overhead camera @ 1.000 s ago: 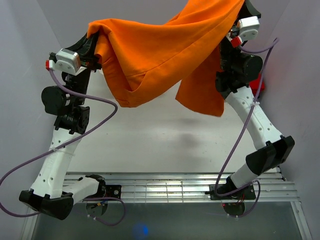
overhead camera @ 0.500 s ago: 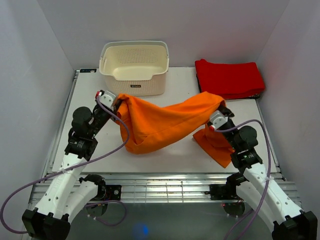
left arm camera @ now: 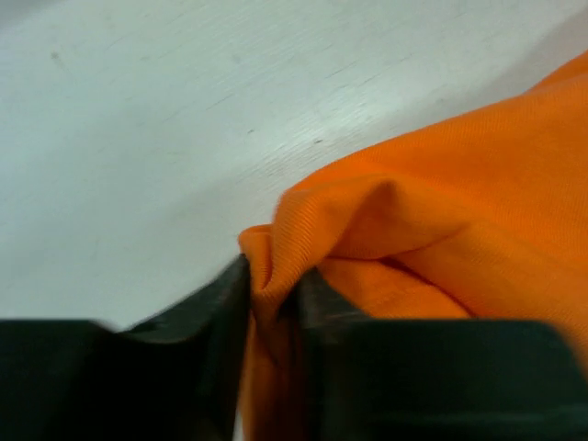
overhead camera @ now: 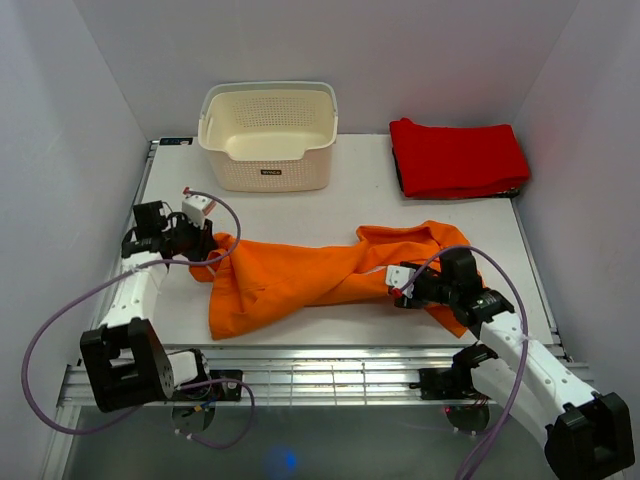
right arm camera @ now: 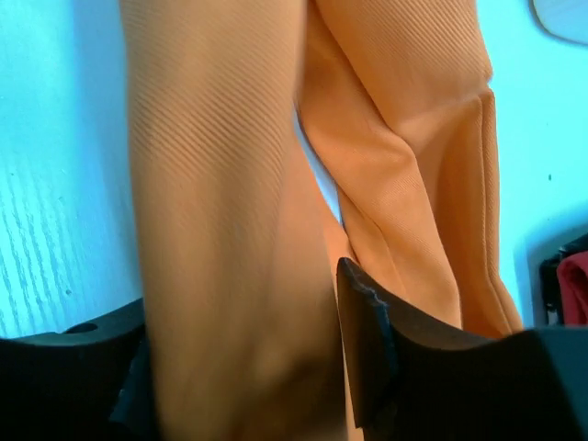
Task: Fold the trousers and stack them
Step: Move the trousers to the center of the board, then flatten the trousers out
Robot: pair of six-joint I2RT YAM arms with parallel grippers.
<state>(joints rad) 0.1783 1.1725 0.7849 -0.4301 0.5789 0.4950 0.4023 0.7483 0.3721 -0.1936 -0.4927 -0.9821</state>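
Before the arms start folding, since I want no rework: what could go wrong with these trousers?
1. The trousers lie bunched and twisted across the table; folding them so would likely set in creases.
2. The left gripper pinches only a thin fold at the edge, which may slip out.
3. The right gripper is open around a thick bunch near the table's near edge; a pull could drag cloth off.
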